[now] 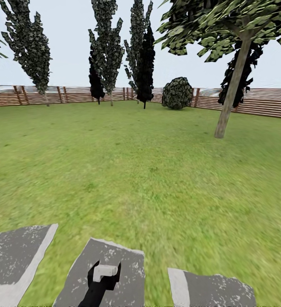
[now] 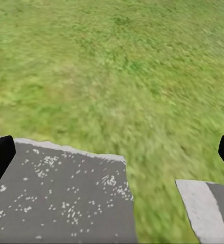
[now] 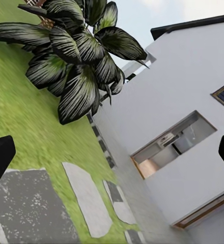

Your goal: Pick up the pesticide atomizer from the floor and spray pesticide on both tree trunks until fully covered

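Speckled grey paving slab (image 1: 102, 273) under my gripper (image 1: 103, 273) — grip state unreadable | blurred lawn (image 1: 140, 170) | leaning mottled tree trunk (image 1: 233, 91) — far right

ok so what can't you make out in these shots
- pesticide atomizer, head view: not in view.
- tree, head view: canopy cut off by the top edge.
- left end effector, right end effector, wrist views: fingers cut off by side edges.
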